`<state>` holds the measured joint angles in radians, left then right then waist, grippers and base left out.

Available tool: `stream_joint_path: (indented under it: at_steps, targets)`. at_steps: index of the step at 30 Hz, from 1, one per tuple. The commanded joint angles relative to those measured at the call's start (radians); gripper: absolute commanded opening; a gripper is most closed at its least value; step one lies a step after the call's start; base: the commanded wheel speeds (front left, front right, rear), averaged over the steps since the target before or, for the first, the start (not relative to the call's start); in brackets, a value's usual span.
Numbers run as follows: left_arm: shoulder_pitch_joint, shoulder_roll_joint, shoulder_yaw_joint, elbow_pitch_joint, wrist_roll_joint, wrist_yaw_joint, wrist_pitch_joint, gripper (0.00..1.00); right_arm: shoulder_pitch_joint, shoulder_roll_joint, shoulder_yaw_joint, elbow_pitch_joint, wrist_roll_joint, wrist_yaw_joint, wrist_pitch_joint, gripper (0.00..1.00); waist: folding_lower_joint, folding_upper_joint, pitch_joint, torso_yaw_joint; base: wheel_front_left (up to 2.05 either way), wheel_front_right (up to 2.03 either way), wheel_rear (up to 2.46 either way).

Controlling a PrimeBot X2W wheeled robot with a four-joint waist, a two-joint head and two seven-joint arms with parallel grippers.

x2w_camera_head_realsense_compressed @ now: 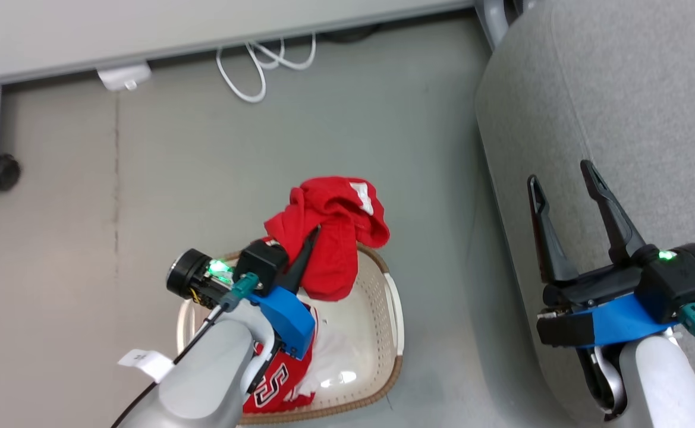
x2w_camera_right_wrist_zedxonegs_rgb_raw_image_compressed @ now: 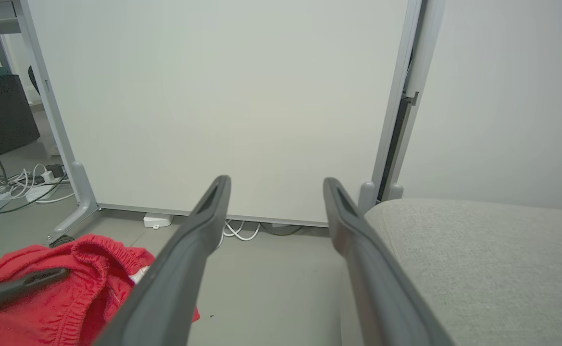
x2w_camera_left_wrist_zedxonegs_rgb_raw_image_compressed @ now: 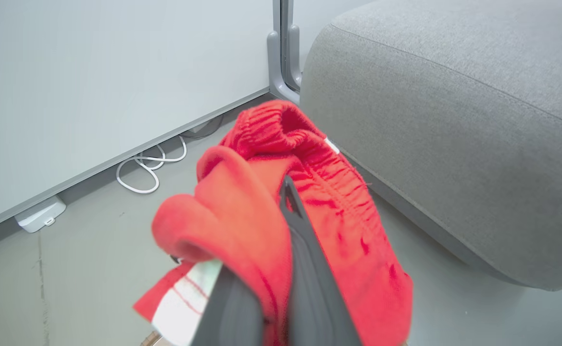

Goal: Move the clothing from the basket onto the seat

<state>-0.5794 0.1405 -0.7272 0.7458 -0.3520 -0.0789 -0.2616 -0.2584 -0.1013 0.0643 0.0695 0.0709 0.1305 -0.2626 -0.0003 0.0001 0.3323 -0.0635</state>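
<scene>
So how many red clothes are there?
2. The shorts hang from the left pincer above the basket; the jersey lies in the basket. More could be hidden beneath.

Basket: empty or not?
Not empty. The jersey lies in the basket; the shorts hang above it from the left gripper.

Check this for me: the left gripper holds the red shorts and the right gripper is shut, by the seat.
Not shut: the right gripper is open, fingers well apart, per the right wrist view. The left gripper does hold the shorts; the right is by the seat.
</scene>
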Motion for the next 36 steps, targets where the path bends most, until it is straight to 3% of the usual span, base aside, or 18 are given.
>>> stream_joint_path:
  at_steps: [1,8,18,36]
  targets:
    - [0.019,0.005,0.027,-0.027,0.005,0.003,-0.005,0.00,0.022,0.004,-0.001,0.003,-0.007,0.000,-0.003,1.00,0.0003,-0.0001,-0.063,0.022,0.00,0.00,0.00]
    - [0.069,-0.001,0.165,-0.178,0.040,-0.007,-0.005,0.00,0.078,0.015,-0.005,0.014,-0.008,0.000,-0.003,1.00,0.0003,-0.0001,-0.167,0.035,0.00,0.00,0.00]
    - [0.138,-0.022,0.266,-0.345,0.076,-0.029,-0.005,0.00,0.149,0.036,-0.003,0.027,-0.012,0.000,-0.003,1.00,0.0003,-0.0001,-0.281,0.050,0.00,0.00,0.00]
    - [0.173,-0.046,0.254,-0.523,0.080,-0.050,-0.005,0.00,0.199,0.049,0.000,0.019,-0.015,0.000,-0.003,1.00,0.0003,-0.0001,-0.324,0.071,0.00,0.00,0.00]
